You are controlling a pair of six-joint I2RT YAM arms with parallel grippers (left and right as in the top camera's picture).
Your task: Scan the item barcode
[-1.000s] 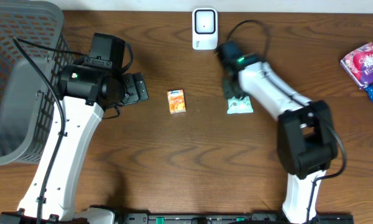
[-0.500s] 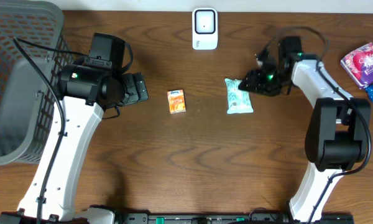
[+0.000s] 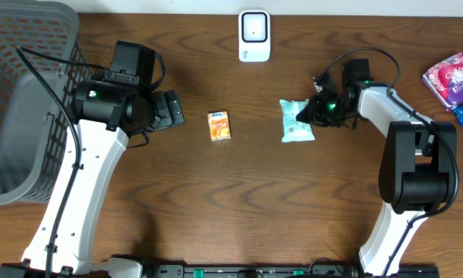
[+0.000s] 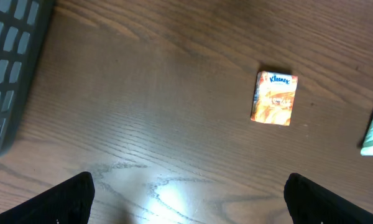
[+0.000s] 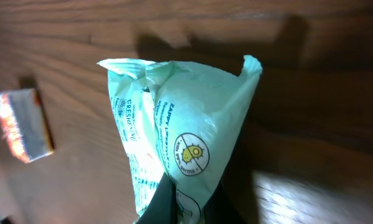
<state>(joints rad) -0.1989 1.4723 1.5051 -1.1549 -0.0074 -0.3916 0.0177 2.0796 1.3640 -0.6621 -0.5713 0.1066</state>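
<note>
Right wrist view shows the right gripper point(image 5: 177, 198) with its dark fingers point(image 5: 165, 202) pressed together on one edge of the mint-green packet point(image 5: 174, 118). The rest of the packet fans away from the fingers over the wooden table point(image 5: 311, 74), its printed face toward the lens and no barcode to be seen there. From overhead, the right gripper point(image 3: 318, 110) bites the packet point(image 3: 297, 121) from the packet's right side, so the body lies to the left of the fingers, and its long axis runs across their line of reach. Whether it is clear of the wood I cannot tell. The white scanner point(image 3: 254, 35) stands beyond the fingers and off to their left, near the table's far edge. The coming move is therefore probably a lift and a carry forward and left, with a turn of the wrist to bring the code to the scanner's face. The left gripper point(image 3: 170, 110) is well apart from the packet, its fingers spread wide and holding nothing. An orange tissue pack point(image 3: 219, 125) lies between the two grippers. The right arm is plainly the nearer one.
</note>
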